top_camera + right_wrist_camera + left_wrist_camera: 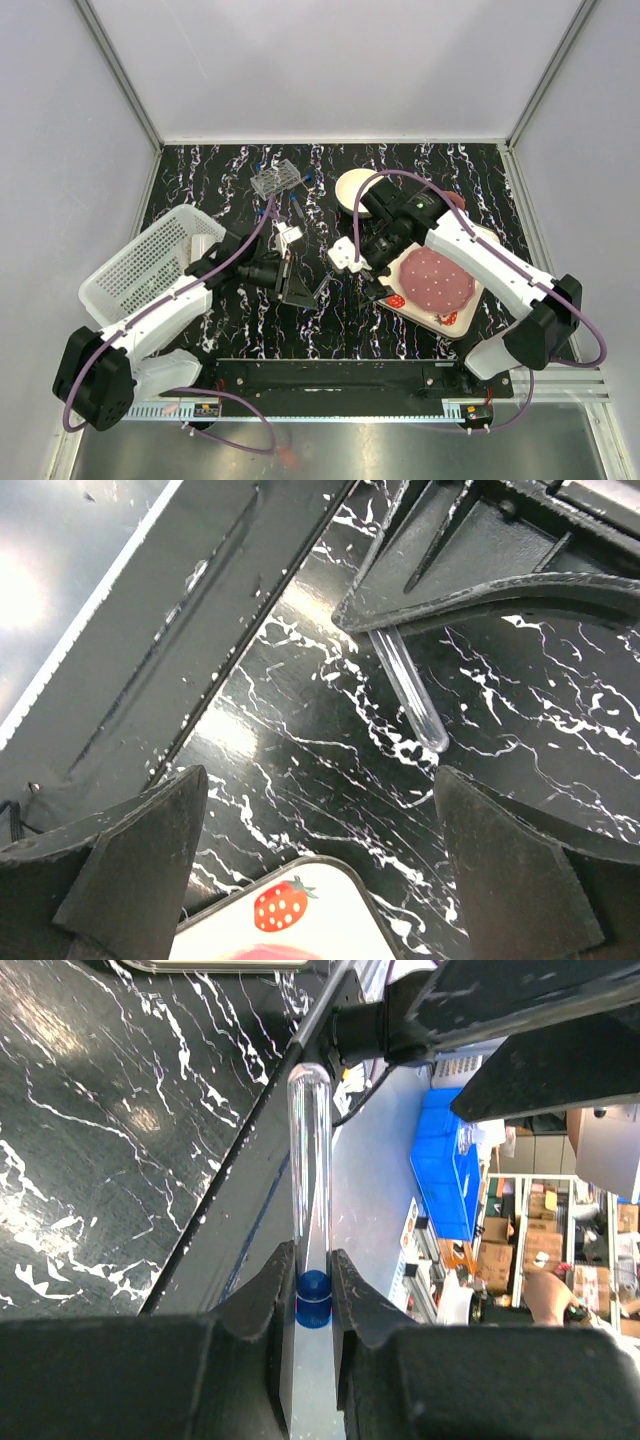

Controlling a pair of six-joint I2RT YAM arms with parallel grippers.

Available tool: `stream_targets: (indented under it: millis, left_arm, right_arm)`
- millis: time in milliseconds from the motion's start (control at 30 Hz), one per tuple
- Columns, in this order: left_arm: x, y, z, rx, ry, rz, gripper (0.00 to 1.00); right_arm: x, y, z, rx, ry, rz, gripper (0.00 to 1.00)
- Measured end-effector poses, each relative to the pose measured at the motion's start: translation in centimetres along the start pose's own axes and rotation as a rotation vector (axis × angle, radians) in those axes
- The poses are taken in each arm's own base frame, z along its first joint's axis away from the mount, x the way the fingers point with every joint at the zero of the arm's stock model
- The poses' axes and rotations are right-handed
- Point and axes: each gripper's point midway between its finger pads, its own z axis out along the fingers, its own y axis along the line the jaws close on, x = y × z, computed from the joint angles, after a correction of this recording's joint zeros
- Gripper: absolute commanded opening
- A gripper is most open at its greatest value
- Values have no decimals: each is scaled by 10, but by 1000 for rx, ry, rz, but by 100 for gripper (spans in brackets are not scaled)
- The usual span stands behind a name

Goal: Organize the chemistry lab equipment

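A white basket [150, 262] full of holes sits at the left of the black, white-streaked table [450, 170]. A strawberry plate [452, 322] sits at the right. The left gripper [313, 1270] squeezes a thin clear tube [310, 1160] by its blue cap, near the table's middle. The right gripper [320, 780] is wide open and holds nothing.

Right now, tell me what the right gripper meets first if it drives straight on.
Likely the clear tube held in the left gripper, just ahead of the right gripper's open jaws; depth is unclear, so it may reach the tabletop instead.
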Motion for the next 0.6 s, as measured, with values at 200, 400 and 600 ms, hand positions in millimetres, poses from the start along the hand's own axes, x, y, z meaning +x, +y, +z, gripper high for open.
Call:
stream_targets:
  millis: [200, 400, 600]
  left_arm:
    - [5, 0, 7, 30, 27, -24, 9]
    - [10, -2, 14, 48, 60, -30, 9]
    - [14, -4, 18, 54, 79, -29, 9]
  right_arm:
    - [-11, -1, 3, -14, 54, -84, 93]
    - [-8, 2, 22, -62, 120, -121, 82]
    - [1, -5, 35, -52, 199, -150, 54]
